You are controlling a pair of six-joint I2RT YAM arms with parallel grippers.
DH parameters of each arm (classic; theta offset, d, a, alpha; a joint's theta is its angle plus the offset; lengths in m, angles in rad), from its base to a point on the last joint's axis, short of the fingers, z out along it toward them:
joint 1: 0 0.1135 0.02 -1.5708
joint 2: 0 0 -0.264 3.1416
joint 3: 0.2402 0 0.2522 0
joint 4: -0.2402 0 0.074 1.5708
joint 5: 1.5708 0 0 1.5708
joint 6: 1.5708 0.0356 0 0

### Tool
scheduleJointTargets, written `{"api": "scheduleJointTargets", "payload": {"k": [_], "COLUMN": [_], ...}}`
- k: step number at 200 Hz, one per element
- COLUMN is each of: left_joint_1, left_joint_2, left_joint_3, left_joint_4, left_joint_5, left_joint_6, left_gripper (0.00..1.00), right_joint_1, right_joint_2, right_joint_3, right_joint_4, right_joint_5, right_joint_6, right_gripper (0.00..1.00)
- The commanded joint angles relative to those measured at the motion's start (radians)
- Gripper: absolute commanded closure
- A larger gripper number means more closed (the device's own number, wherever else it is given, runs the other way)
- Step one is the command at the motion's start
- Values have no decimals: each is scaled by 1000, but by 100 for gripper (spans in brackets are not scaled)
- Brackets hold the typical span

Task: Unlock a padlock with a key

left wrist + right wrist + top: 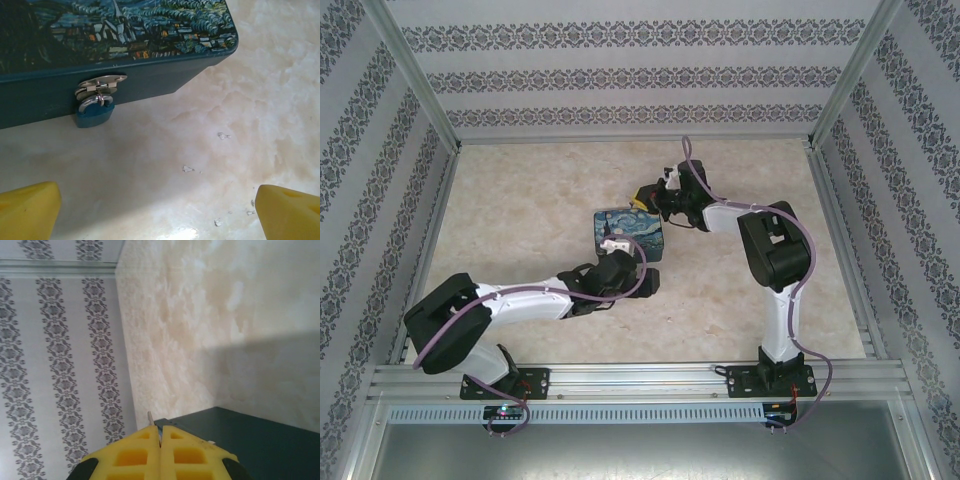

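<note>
Clearly unfinished: the small blue padlock hangs shut through the hasp of the starry-night tin, upper left of the left wrist view, with nothing inserted. The left tool is spread wide before it. The right tool, pressed together, seems to pinch the key, a thin tip showing above the tin's dark edge. Inserting and turning remain. No writing is readable.

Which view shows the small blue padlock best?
Left wrist: the padlock hangs from the silver hasp on the starry-night box, close up. From top external it is too small to make out; right wrist catches the box's dark corner.
</note>
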Motion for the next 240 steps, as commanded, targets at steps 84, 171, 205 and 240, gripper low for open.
{"api": "scheduleJointTargets", "payload": {"k": [84,171,205,240], "left_joint_1": [-1,105,152,154], "left_joint_2": [3,4,72,164], "left_joint_3": [-102,-184,-142,-109], "left_joint_4": [230,384,404,447], "left_joint_5": [-3,61,139,198], "left_joint_6": [73,85,113,115], "left_gripper": [0,2,4,7], "right_joint_1": [77,90,90,88], "right_joint_2": [-61,-69,-66,-61], "right_joint_3": [-11,-21,-21,-27], "right_joint_4": [-130,-170,-175,-175], "right_joint_5": [106,143,144,143], "right_joint_6": [-118,-142,-147,-151], "right_gripper": [100,100,100,100]}}
